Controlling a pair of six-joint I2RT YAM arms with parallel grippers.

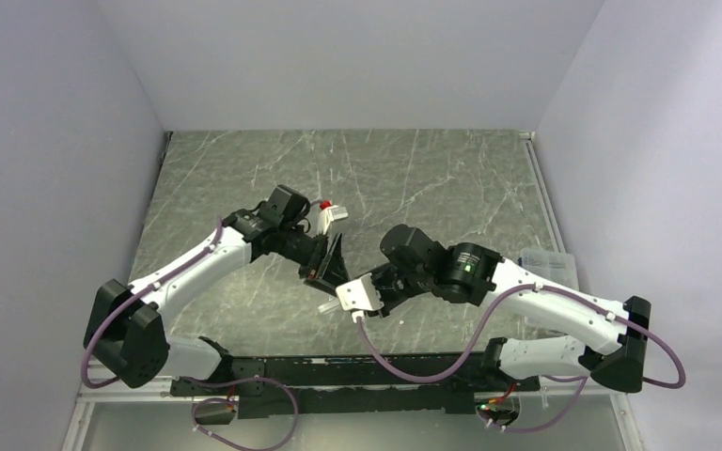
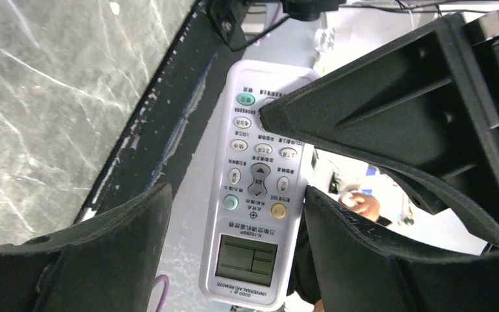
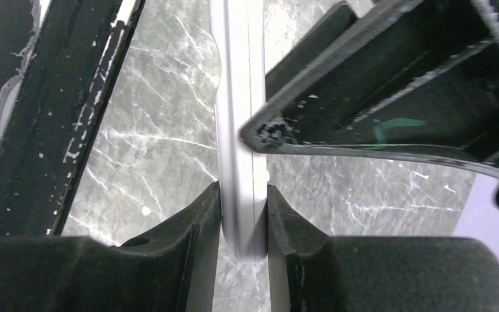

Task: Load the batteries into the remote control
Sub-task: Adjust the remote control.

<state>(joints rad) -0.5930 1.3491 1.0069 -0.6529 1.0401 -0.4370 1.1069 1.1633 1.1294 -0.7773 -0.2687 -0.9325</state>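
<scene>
R tool (image 3: 243, 211) clenched on the white universal A/C remote control (image 3: 237, 97), pinching front & back faces near one end, holding it above the grey marbled surface (image 3: 156, 149). L tool (image 2: 237, 192) released: fingers either side of the remote's button face, clear gap on one side, LCD end toward the tool's base.

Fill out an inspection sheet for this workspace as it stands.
Surface: grey marbled table with pale veins.
Job's things: remote control held between the two arms, button side facing the left wrist camera; batteries not seen.
Clutter: clear plastic box at the table's right edge.
Grippers: left gripper open around the remote control; right gripper shut on its front and back faces.
Cables: purple cables loop along both arms.
Surroundings: plain pale walls on three sides.
</scene>
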